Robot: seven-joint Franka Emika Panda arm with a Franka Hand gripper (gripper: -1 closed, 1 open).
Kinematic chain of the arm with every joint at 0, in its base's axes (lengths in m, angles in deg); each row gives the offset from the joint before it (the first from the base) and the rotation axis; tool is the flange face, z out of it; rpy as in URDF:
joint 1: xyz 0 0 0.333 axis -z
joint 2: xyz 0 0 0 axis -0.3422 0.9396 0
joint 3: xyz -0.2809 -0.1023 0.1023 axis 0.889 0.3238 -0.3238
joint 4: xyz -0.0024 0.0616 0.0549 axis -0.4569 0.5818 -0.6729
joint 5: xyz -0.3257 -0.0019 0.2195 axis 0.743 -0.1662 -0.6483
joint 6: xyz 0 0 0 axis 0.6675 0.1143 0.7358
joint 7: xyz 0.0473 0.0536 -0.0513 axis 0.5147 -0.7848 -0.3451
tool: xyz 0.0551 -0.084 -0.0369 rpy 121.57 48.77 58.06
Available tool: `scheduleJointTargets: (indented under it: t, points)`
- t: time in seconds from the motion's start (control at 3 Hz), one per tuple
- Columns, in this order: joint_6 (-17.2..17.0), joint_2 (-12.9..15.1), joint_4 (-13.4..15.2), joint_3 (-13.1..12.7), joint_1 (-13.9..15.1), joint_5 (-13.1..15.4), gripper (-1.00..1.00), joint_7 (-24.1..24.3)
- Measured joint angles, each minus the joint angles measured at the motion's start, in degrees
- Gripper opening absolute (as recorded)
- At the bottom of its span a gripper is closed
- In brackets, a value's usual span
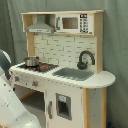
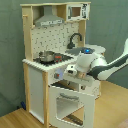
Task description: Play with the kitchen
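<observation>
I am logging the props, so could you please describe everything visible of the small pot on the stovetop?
The pot is small, shiny and metallic, with a round open top and what looks like a side handle. It stands upright on the black-and-red stovetop of the kitchen, under the grey hood. Nothing else touches it; the tool is apart from it.

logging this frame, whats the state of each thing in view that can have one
oven door: open, swung down
small cabinet door: shut
pot: upright on the stovetop
sink: nothing visible in it
faucet: upright beside the sink
microwave door: shut
gripper: by the knobs, state unclear
</observation>
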Motion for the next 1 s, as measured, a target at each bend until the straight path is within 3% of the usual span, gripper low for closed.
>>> scheduleJointTargets:
  t: [0.67,1.0]
  points:
    - [-2.9,0.0,-1.8,1.2,-1.3,9.3,1.00,5.8]
    - [-4.5,0.0,-2.1,3.0,-2.6,14.5,1.00,8.3]
